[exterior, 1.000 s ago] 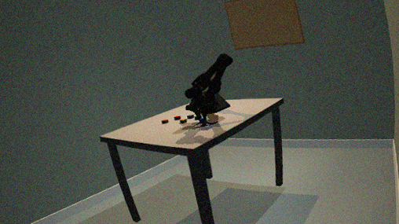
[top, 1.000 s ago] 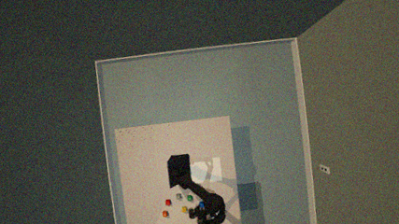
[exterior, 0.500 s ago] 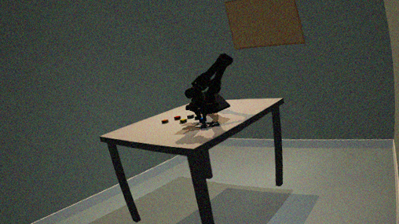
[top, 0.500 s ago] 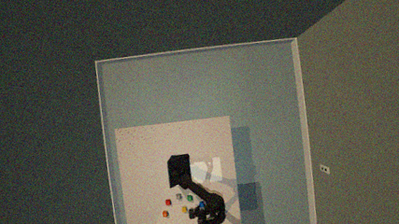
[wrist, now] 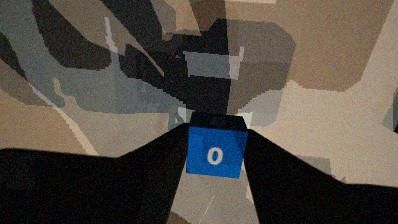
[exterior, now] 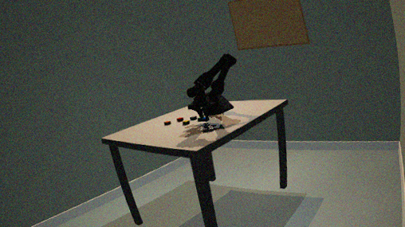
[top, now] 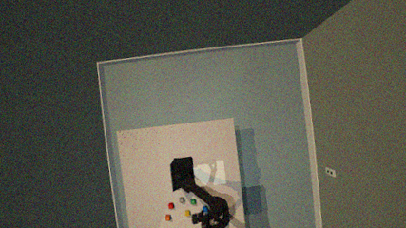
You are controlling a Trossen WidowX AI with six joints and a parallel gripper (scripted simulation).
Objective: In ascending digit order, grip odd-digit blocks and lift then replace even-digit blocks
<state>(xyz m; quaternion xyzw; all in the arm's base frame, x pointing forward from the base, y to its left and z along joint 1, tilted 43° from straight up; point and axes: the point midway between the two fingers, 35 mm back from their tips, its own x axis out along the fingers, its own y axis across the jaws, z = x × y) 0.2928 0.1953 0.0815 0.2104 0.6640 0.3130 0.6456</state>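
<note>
My base stands on a pale beige rectangular table top [exterior: 151, 133] carried by dark legs. Five small blocks lie directly on it near me: a red one [top: 171, 206], an orange one [top: 167, 217], a grey one [top: 182, 199], a green one [top: 193, 201] and a yellow one [top: 188, 213]. The blue cube marked 0 [wrist: 216, 152] sits pinched between my two black fingers; I cannot tell whether it touches the top.
</note>
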